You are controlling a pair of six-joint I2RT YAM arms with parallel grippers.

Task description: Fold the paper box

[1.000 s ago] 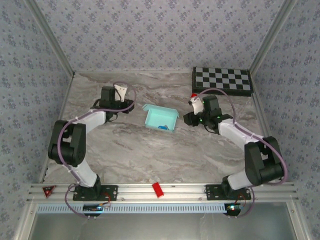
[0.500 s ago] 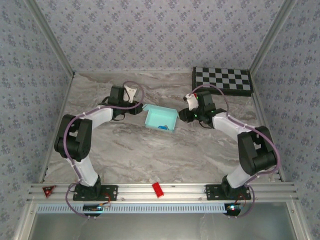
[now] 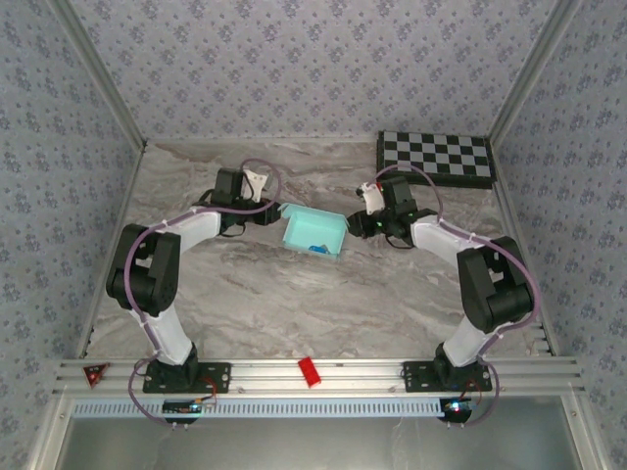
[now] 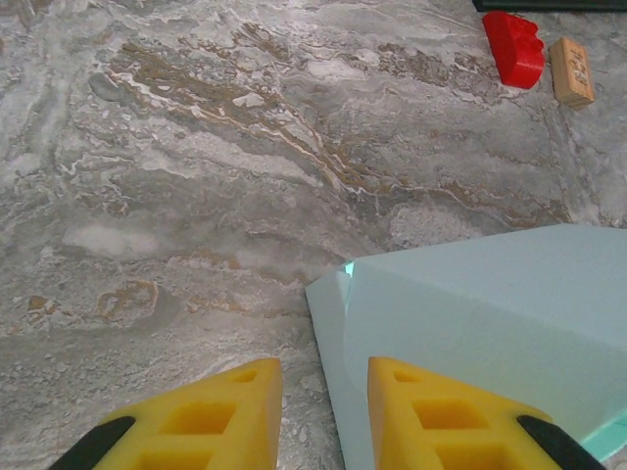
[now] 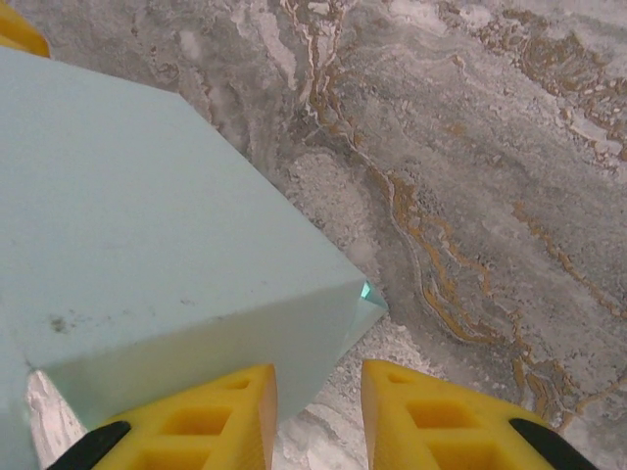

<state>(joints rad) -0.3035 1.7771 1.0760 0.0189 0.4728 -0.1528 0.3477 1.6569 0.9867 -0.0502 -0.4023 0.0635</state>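
A grey-and-brown marbled table [image 3: 294, 294] sits inside a booth with pale floral wallpaper walls [image 3: 313, 59]. An aluminium rail [image 3: 392, 370] runs along the near edge and carries a small red piece [image 3: 310, 371].

The paper box [image 3: 313, 233] stands open-topped between the two tools, with something blue [image 3: 316, 248] lying inside it. The left gripper [image 3: 273, 211] is at one end of the box and the right gripper [image 3: 357, 227] at the other. Beyond the right gripper, a checkerboard [image 3: 436, 159] lies at the table's far corner.

The left wrist camera shows what the overhead view is too small to show. The left gripper [image 4: 321, 370] has its yellow fingers [image 4: 220, 411] slightly parted. The box [image 4: 490, 313] is ahead of its right finger, and the box's edge runs down into the gap, where bare table is visible too. Far ahead lie a red block [image 4: 513, 47] and a tan wooden block [image 4: 571, 70].

On the right wrist, the right gripper [image 5: 318, 370] is likewise slightly parted and pinches nothing. The box [image 5: 147, 225] is ahead of its left finger, with one corner just above the gap.
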